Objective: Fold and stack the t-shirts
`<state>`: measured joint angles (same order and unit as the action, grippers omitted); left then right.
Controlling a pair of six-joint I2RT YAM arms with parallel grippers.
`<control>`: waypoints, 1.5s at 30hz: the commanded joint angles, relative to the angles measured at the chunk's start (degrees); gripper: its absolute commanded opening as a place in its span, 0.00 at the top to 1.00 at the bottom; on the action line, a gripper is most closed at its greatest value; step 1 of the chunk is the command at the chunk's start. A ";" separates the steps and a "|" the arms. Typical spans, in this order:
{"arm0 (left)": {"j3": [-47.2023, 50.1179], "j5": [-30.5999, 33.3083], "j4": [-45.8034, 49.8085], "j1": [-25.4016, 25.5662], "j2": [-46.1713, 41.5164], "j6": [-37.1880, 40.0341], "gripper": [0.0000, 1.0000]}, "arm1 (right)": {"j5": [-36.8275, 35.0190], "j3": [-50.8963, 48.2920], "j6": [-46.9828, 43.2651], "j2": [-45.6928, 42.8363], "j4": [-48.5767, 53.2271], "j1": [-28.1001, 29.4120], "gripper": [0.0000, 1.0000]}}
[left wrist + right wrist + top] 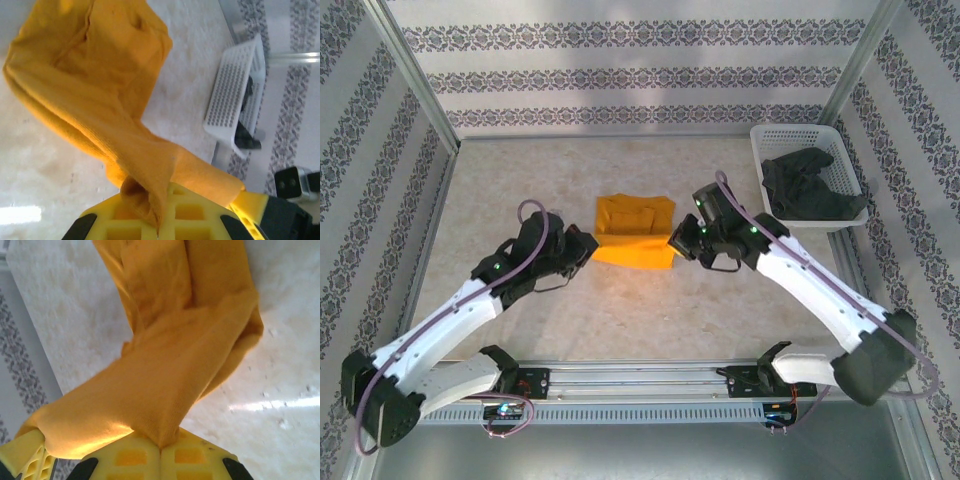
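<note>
White lattice basket (798, 140) at far right of pale marbled table (520, 175); patterned walls (620, 80) left, far and right.

Pale marbled tabletop (650, 310), wallpapered walls (620, 70) in grey floral bands (left, right and behind), aluminium corner posts (417, 75), metal rail (640, 385) along the near edge, soft glare (270, 402) on the surface

One orange-yellow t-shirt (635, 225), one charcoal t-shirt (810, 190), one white basket (795, 131), two robot arms (450, 320) (820, 290)

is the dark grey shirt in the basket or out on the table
In: the dark grey t-shirt lies crumpled and unfolded inside the white lattice basket.
</note>
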<state>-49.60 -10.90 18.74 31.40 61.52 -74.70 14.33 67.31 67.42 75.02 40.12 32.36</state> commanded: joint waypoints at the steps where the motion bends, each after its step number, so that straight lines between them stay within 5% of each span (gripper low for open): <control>1: -6.06 -0.24 -4.25 -4.73 8.66 2.91 1.00 | -1.60 6.42 -3.72 6.92 0.31 -3.24 1.00; 10: -25.90 -7.97 -8.80 -14.69 38.99 8.71 1.00 | 2.24 26.31 -5.95 34.92 -0.77 -11.71 1.00; 11: -28.17 -9.81 -8.68 -15.31 42.81 8.79 0.98 | 2.24 28.16 -6.22 37.43 -0.35 -12.33 0.91; 15: -33.37 -12.52 -10.10 -16.73 50.65 10.49 0.60 | 1.52 35.76 -8.61 45.72 0.92 -14.45 0.62; 17: -34.22 -12.67 -10.55 -16.90 50.52 11.36 0.51 | 0.01 39.19 -11.12 46.61 2.50 -14.65 0.53; 23: -22.55 -8.01 -10.17 -15.58 37.33 10.95 0.48 | -1.48 35.16 -16.33 37.83 0.39 -14.56 0.45; 28: -5.68 -6.70 -13.53 -6.68 24.14 -1.46 0.48 | 0.69 12.27 -17.00 19.66 -11.85 -12.55 0.39; 31: 0.25 -2.71 -17.94 0.19 21.84 -11.46 0.40 | 3.18 -0.67 -15.29 9.64 -19.04 -10.75 0.37; 36: 0.40 5.03 -26.66 7.32 27.65 -23.54 0.36 | 8.49 -16.14 -11.10 -2.16 -27.88 -8.92 0.33; 45: -8.07 6.12 -33.64 10.46 43.49 -32.93 0.38 | 10.37 -23.77 -9.98 -8.64 -26.14 -9.85 0.33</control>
<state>-54.74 -6.13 -10.44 39.83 101.65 -100.38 23.27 44.82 55.86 68.66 16.01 23.35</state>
